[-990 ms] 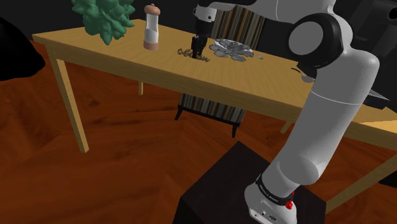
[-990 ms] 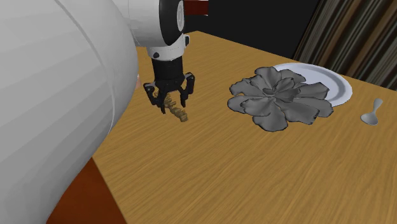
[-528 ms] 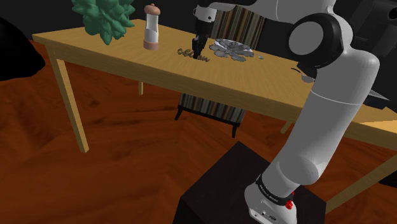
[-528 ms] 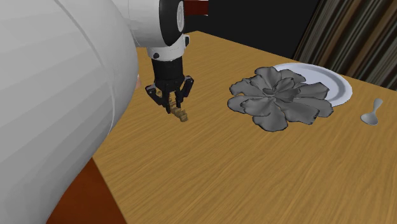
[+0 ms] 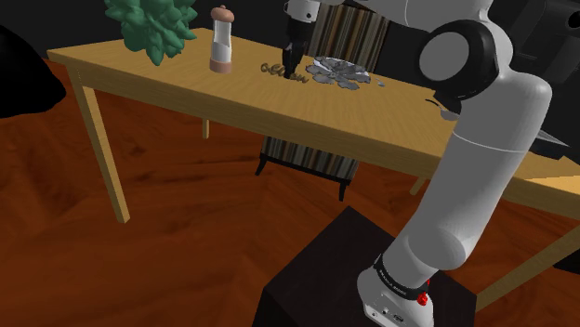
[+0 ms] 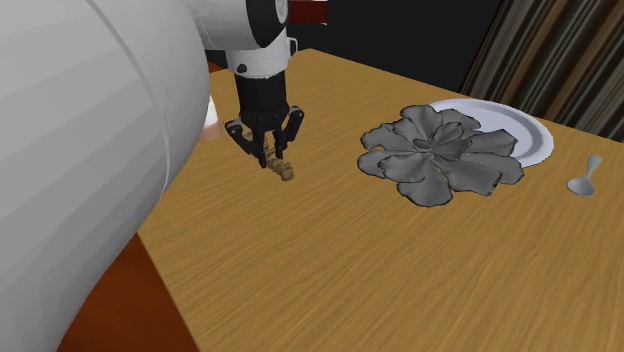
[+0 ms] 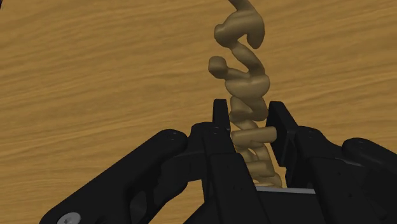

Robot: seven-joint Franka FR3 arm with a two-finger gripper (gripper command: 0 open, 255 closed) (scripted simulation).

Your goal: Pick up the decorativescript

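Tan cursive script ornament [image 5: 272, 69] gripped above light wooden table [image 5: 279, 116].
Shoulder view: all-black two-finger gripper [image 5: 290, 65] over it. 2nd ext. view: seems barely off table. Wrist view: fingers [image 7: 219, 114] nearly closed, pinching near the middle; long overhang could twist out.

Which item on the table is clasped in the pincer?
The tan script ornament, clasped by the pincer; the grinder, plant and spoon stand apart.

Counted: one long light-wood table [image 5: 279, 107]; one tan curly script ornament [image 7: 245, 95]; one grey petal-shaped flower piece [image 6: 440, 155]; one round white plate [image 6: 525, 130]; one small grey spoon [image 6: 583, 178]; one white mill with tan cap and base [image 5: 221, 40]; one green leafy plant [image 5: 153, 26].
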